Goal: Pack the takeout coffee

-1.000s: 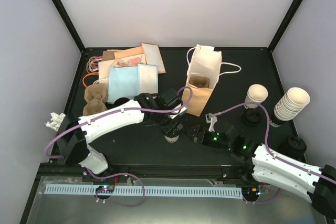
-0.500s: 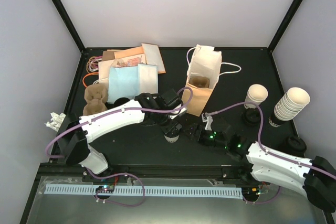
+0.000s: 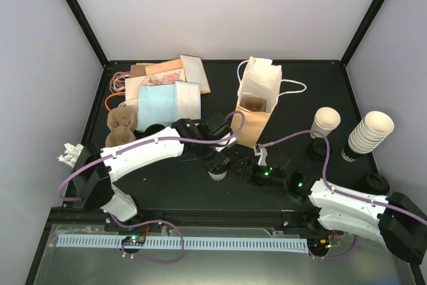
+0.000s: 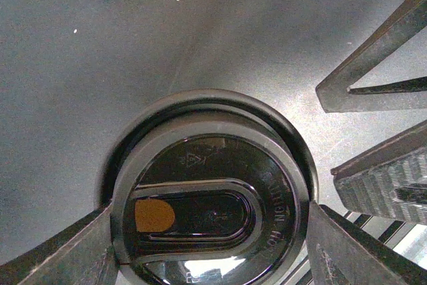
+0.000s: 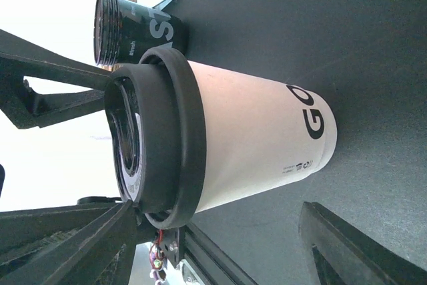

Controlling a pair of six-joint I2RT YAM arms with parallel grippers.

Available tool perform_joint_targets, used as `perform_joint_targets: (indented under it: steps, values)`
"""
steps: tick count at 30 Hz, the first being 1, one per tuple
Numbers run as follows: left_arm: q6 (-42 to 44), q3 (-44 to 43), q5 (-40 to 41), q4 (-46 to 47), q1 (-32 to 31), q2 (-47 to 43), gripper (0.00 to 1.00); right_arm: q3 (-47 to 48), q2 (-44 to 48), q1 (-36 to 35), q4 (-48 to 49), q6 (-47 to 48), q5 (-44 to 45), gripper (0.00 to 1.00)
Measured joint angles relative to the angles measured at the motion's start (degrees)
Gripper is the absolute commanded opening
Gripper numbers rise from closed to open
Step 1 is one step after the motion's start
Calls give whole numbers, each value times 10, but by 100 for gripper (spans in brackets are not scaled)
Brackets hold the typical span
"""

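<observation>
The right gripper [image 3: 239, 167], low over the table [image 3: 173, 181], points at the side of the takeout coffee [image 5: 253, 131] with jaws wide apart, holding nothing. The cup stands upright mid-table, just beside it. The left gripper [image 4: 210, 231] hangs over the cup, fingers flanking the black lid [image 4: 213, 191] at its rim; whether they press it cannot be told. Beyond stands a white paper bag [image 3: 257, 88]

White takeout coffee [image 5: 253, 138], black lid [image 4: 210, 198]

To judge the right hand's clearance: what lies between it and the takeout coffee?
Only bare table; the left wrist view shows a narrow strip between right hand and takeout coffee.
</observation>
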State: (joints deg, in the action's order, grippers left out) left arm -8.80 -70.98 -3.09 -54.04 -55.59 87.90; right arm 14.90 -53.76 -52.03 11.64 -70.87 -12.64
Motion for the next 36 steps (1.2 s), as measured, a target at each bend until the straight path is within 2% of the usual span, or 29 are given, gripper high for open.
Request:
perform_joint_targets:
  steps: [9,16,21,27,32,36]
  values:
    - [0,3,-1,5,0,0,72,-11,-46,0,40,-6,-13,63]
    - [0,13,-1,14,0,-6,71,-45,-73,0,135,-26,-23,58]
    - [0,18,-1,20,0,-10,71,-50,-74,0,153,-30,-26,61]
    - [12,20,-6,24,0,-12,71,-73,15,11,100,-21,-23,64]
    - [45,23,-17,29,1,-13,71,-76,118,70,53,2,-23,64]
    - [72,23,-26,30,1,-13,71,-61,123,107,24,32,-43,64]
